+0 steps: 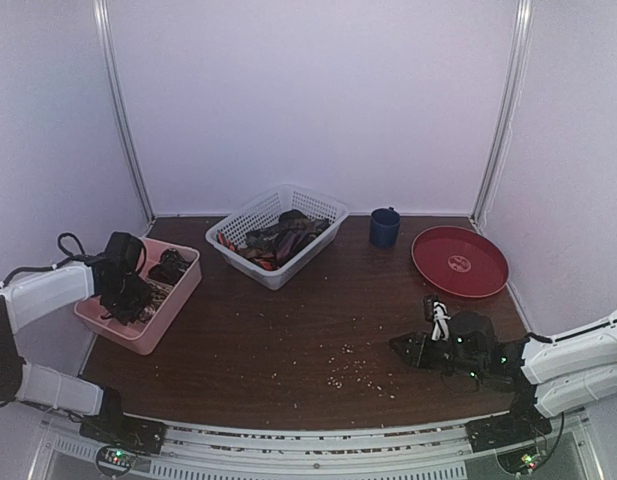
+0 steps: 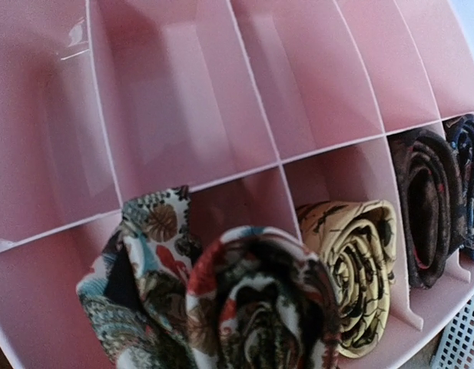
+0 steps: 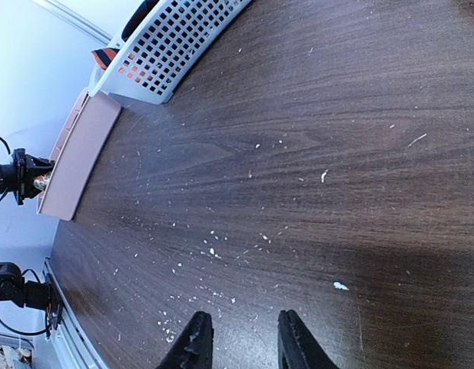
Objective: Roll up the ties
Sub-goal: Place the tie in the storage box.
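Left gripper (image 1: 128,292): down over the tray (image 1: 156,328); fingers out of its wrist view, so spread or pinching cannot be told.
Paisley roll (image 2: 256,307): right beneath the left gripper, closest of all, loose tail standing up at its left; seated in a cell or lifted above it, cannot tell.
Yellow roll (image 2: 358,269): one cell to the right of the paisley roll, on end in the near row.
Dark roll (image 2: 422,204): next cell further right, on end.
Blue roll (image 2: 469,173): past the dark roll, cut by the picture's edge.
Right gripper (image 3: 243,344): low over the table (image 3: 336,154), fingers a little apart, nothing between them.
Loose ties (image 1: 278,238): heaped in the basket (image 1: 250,212), well apart from the right gripper, ahead and to its left.
Crumbs (image 3: 213,250): scattered just ahead of the right gripper.
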You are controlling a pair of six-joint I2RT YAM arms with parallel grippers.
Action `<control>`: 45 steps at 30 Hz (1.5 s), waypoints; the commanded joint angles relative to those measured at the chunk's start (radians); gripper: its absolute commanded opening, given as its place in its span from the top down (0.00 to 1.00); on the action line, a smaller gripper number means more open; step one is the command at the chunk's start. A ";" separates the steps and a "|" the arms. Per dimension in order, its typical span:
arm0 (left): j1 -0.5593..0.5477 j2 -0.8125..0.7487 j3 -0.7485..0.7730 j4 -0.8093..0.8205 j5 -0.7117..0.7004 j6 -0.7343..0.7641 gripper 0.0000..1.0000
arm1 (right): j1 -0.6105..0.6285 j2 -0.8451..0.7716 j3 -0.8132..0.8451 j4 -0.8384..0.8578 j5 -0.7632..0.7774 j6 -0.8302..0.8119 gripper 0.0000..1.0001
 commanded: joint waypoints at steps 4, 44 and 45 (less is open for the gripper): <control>-0.006 0.088 0.019 -0.098 -0.017 -0.025 0.98 | -0.002 0.000 0.000 0.029 0.004 0.010 0.69; -0.094 0.300 0.119 -0.153 -0.068 -0.106 0.72 | -0.002 -0.045 0.000 -0.014 0.024 -0.002 0.69; -0.093 0.300 0.120 -0.158 -0.070 -0.109 0.71 | -0.002 -0.046 0.001 -0.015 0.024 -0.002 0.69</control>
